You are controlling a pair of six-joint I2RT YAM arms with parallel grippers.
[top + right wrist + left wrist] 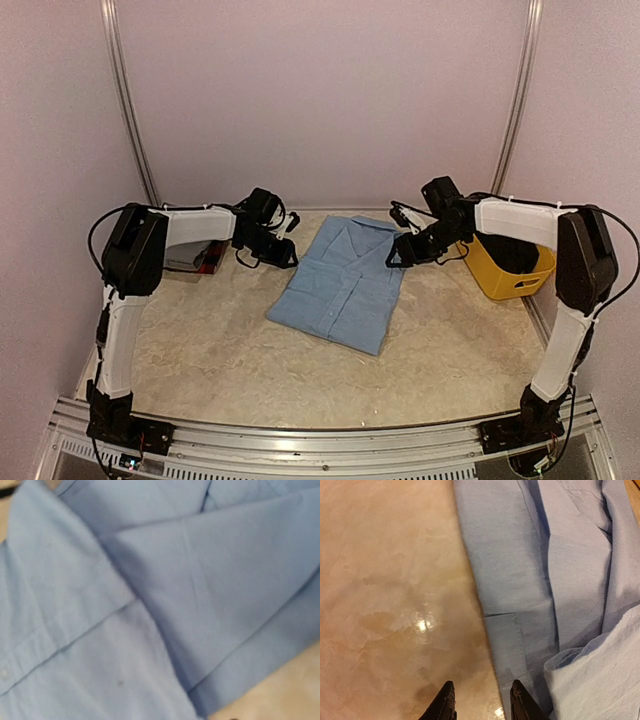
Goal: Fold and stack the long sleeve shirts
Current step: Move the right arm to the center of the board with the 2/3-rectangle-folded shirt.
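The light blue shirt (345,285) lies flat in the middle of the table, collar at the far end, sleeves folded in. My left gripper (287,256) is at its far left edge. In the left wrist view the gripper (482,702) is open and empty, straddling the shirt's edge (520,580), one finger over the table, the other finger (519,702) over the cloth. My right gripper (397,257) is at the shirt's far right edge. The right wrist view is filled with blue cloth (150,580), and its fingers are almost out of frame. A bit of grey and red cloth (195,260) shows under the left arm.
A yellow plastic basket (510,272) stands at the right, behind the right arm. The beige tabletop (200,350) is walled in on the left, back and right. A metal rail runs along the near edge.
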